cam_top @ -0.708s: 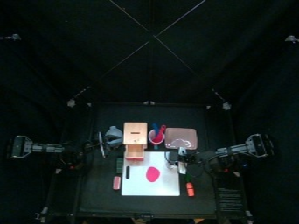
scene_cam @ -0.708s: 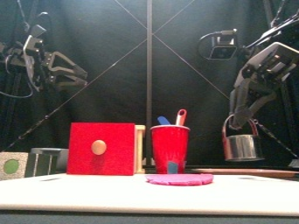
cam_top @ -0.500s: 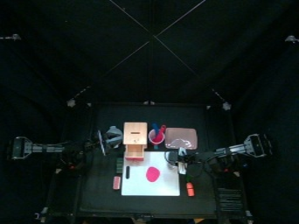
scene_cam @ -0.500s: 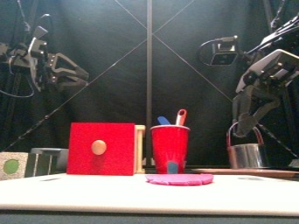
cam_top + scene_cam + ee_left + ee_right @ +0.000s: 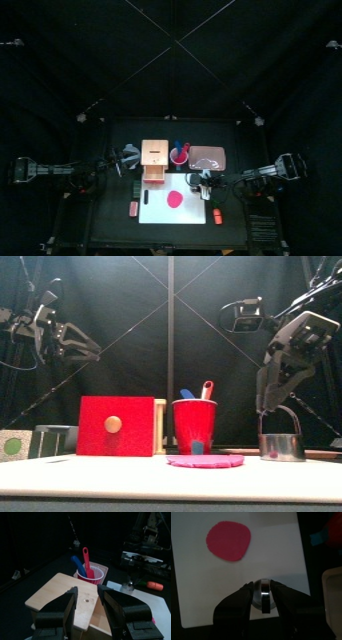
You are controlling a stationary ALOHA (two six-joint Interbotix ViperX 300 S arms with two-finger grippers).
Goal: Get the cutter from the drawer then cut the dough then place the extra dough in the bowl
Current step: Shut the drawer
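My right gripper (image 5: 264, 596): closed on the wire handle of the cutter (image 5: 281, 446), which hangs straight below my jaws with its open ring down.
Cutter height: low. Its bottom rim looks level with the board (image 5: 187, 217), but I cannot tell whether it touches.
Where the dough (image 5: 175, 199) lies from me: off to the left arm's side of my gripper and a little toward the table's front. It is flat on the board, uncut, apart from the cutter and not under it.
Dough shape: roughly round, so there is no long axis to line up with, only its centre.
Nearer arm: mine.
The left gripper (image 5: 87, 604): jaws apart and empty, above the box (image 5: 63, 594), farther from the dough.
Cup (image 5: 195, 424): on the same side of me as the dough, but farther back.
Coming move, as I judge it: carry the cutter sideways over the dough's centre, then press down.
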